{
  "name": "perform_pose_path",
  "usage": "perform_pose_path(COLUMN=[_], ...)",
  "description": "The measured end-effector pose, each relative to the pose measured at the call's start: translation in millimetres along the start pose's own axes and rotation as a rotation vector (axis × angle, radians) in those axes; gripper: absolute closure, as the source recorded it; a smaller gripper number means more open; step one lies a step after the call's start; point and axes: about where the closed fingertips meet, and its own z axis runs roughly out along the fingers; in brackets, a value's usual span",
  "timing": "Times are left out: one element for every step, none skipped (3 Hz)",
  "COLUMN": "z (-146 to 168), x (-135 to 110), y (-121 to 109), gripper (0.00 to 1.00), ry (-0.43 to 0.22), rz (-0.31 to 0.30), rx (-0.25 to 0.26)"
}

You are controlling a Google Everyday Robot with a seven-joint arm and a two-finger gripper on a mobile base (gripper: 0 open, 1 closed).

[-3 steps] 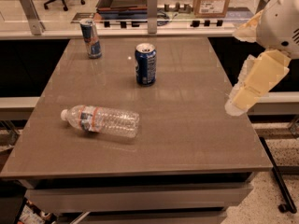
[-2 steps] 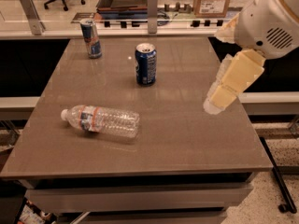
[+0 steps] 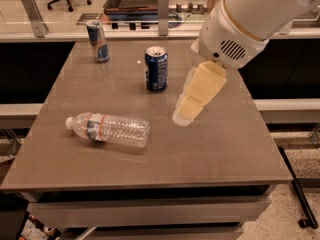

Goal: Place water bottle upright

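The water bottle (image 3: 111,129) is clear ribbed plastic with a white cap and an orange-red label band. It lies on its side on the front left part of the brown table (image 3: 225,149), cap pointing left. My gripper (image 3: 183,115), pale yellow under the big white arm (image 3: 250,19), hangs over the middle of the table. It points down and to the left. It is to the right of the bottle's base and apart from it, holding nothing that I can see.
A blue soda can (image 3: 156,68) stands upright just behind and left of the gripper. A slim blue-silver can (image 3: 97,40) stands at the far left corner. A counter with metal posts and a tray runs behind the table.
The arm has swung left from the table's right edge to over its middle, closer to the bottle. The bottle and both cans have not moved.
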Motion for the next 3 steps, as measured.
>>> perform_pose_path(z=[28, 53, 74], x=[-26, -56, -74], y=[0, 11, 21], gripper=[0.00, 0.00, 0.00], ry=[0.007, 0.012, 0.038], rz=[-0.028, -0.068, -0.081], rx=[-0.025, -0.039, -0.025])
